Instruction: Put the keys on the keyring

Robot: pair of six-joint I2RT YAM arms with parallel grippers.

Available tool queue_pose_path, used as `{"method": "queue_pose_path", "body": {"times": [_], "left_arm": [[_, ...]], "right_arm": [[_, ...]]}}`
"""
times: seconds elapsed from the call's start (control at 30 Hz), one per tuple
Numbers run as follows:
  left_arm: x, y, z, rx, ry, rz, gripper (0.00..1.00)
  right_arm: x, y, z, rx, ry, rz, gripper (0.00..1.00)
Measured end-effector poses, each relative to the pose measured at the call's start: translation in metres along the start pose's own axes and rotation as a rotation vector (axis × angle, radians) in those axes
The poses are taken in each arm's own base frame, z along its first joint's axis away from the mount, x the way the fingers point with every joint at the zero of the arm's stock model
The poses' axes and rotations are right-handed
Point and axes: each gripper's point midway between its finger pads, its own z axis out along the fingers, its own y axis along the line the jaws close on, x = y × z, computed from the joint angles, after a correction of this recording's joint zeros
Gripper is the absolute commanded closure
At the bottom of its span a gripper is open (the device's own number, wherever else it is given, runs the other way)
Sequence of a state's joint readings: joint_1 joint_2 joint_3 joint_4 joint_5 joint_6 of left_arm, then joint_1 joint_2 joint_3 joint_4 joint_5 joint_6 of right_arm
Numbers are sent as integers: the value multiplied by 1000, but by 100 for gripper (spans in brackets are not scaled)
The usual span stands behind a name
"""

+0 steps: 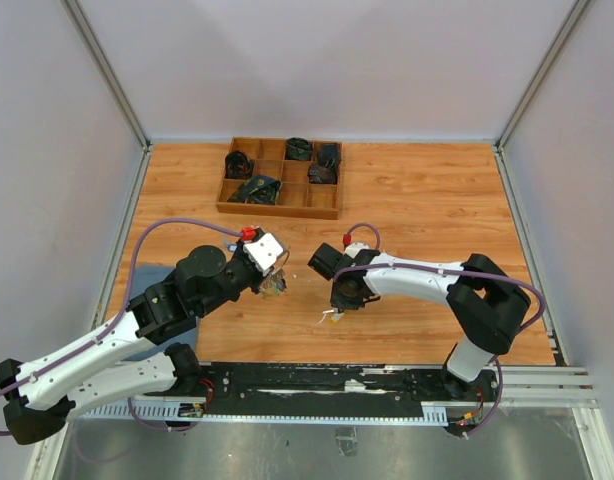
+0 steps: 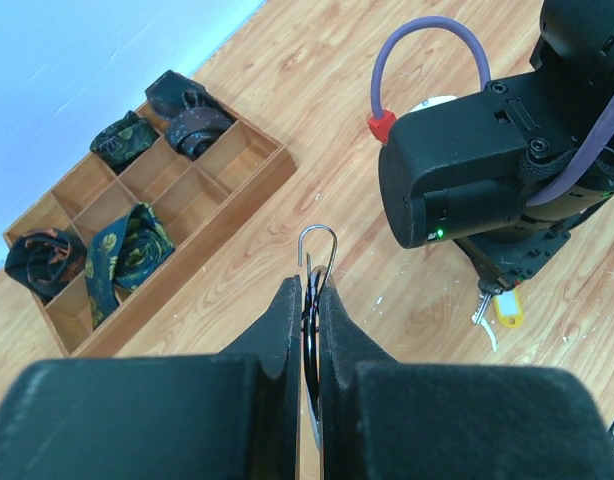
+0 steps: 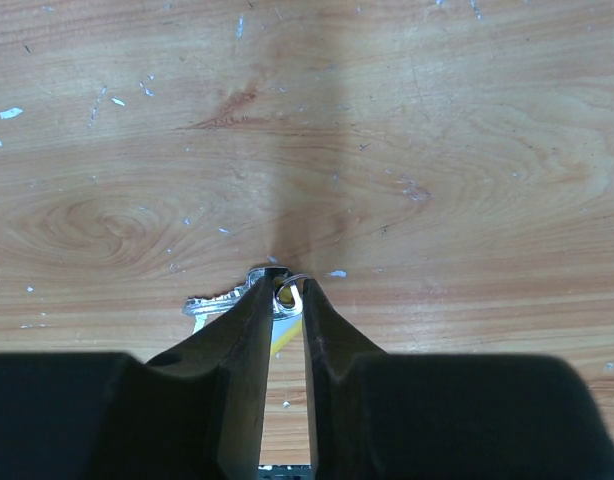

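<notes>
My left gripper (image 1: 275, 284) hovers over the table's middle, shut on the keyring (image 2: 320, 236). The ring is a thin silver wire whose hooked end pokes out past the fingertips (image 2: 287, 300) in the left wrist view. Something small hangs under it in the top view, too small to identify. A silver key (image 3: 215, 302) with a yellow tag (image 3: 283, 336) lies flat on the wood. My right gripper (image 3: 285, 286) is down at the table, with its jaws a narrow gap apart on either side of that key's head. The same key (image 2: 507, 308) shows beneath the right gripper (image 1: 337, 310).
A wooden compartment tray (image 1: 277, 209) stands at the back, with rolled dark ties in several cells. A blue-grey mat (image 1: 149, 282) lies at the left under my left arm. The two grippers are about a forearm's length apart.
</notes>
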State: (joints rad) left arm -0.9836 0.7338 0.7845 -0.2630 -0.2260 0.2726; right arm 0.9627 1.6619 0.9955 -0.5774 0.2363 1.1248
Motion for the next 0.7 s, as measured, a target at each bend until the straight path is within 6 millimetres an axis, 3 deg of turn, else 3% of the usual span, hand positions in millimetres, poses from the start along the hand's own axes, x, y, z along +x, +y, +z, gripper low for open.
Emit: {"method": "queue_pose_path", "body": {"times": [0.2, 0.53, 0.7], "left_arm": [[0, 0, 0, 0, 0, 4, 99], [0, 0, 0, 1, 1, 9, 100], [0, 0, 0, 1, 1, 11, 100]], "right_arm": [[0, 0, 1, 1, 0, -3, 98], [-8, 2, -11, -41, -34, -47, 99], [-9, 19, -23, -187, -44, -206, 99]]}}
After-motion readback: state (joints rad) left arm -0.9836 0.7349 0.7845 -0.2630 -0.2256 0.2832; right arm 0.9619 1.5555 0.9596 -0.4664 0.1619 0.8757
